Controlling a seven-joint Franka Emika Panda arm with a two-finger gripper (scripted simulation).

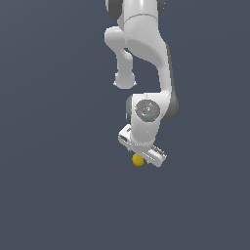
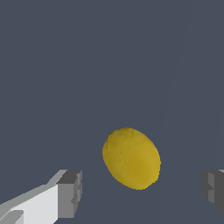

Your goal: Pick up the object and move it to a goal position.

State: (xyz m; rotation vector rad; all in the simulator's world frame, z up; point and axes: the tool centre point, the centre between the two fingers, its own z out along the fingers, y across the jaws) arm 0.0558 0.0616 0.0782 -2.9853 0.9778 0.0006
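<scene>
The white Panda gripper stands wide open — its 2 grey-tipped fingers flank the small yellow-ochre, egg-shaped object with clear gaps on both sides. In the exterior view the object sits just under the gripper, on the dark blue-grey floor.

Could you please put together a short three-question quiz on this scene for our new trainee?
1. True or false: the gripper has closed on the yellow egg-shaped object.
2. In the wrist view, the object lies: A) outside both fingers, B) between them, C) out of view.
3. What colour is the arm?

Key: 1. False; the fingers stand wide apart with gaps either side. 2. B. 3. White.
</scene>
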